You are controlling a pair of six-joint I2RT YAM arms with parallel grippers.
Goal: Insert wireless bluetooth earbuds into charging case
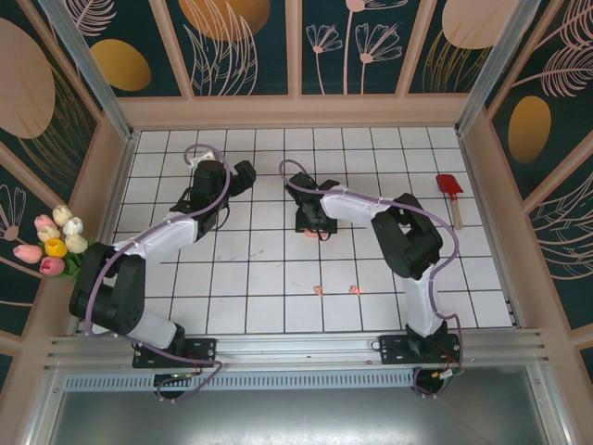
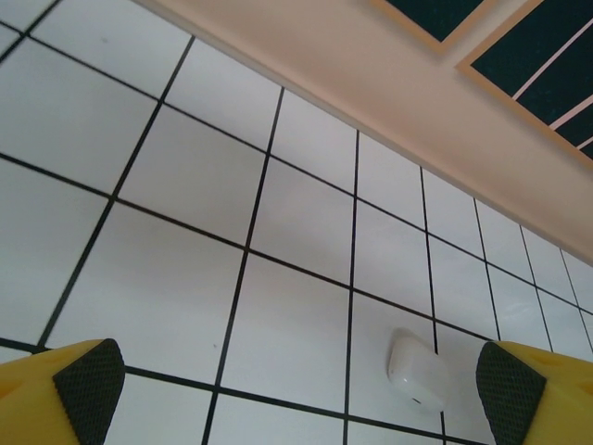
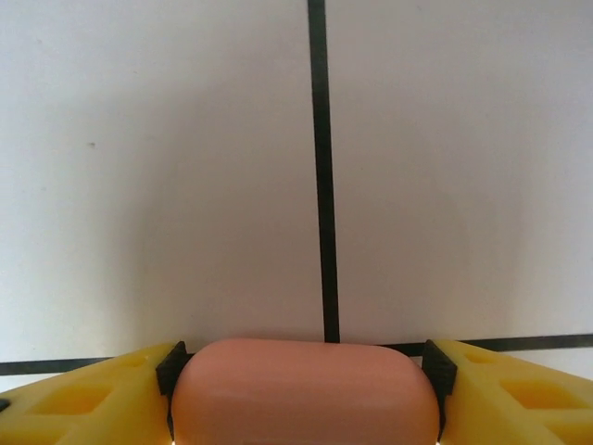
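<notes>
At mid-surface, the right end effector (image 3: 301,375) sits low over the white tiled surface (image 1: 482,278), closed on a salmon-pink charging case (image 3: 301,399). The case lies crosswise between the black pads (image 3: 170,371), with one rounded end against each pad. A black grout line runs straight ahead of it. From the top camera this case shows as a small pink patch under the right arm's black wrist, near the centre of the grid. Toward the arm bases, well apart from that end effector, lie two of the earbuds. The left pink earbud (image 1: 318,290) and the right pink earbud (image 1: 355,290) sit almost side by side, not touching, loose on the tiles. The left end effector (image 2: 298,382) hangs near the back wall, fingers spread wide and holding nothing. A white charging case (image 2: 417,371) rests on a tile just ahead of it, closed. In the wrist view it lies between the two fingertips but nearer the right-hand one, touching neither. Off to the sides are a red spatula (image 1: 451,190) by the right wall and a bunch of tulips (image 1: 56,243) outside the left wall.
</notes>
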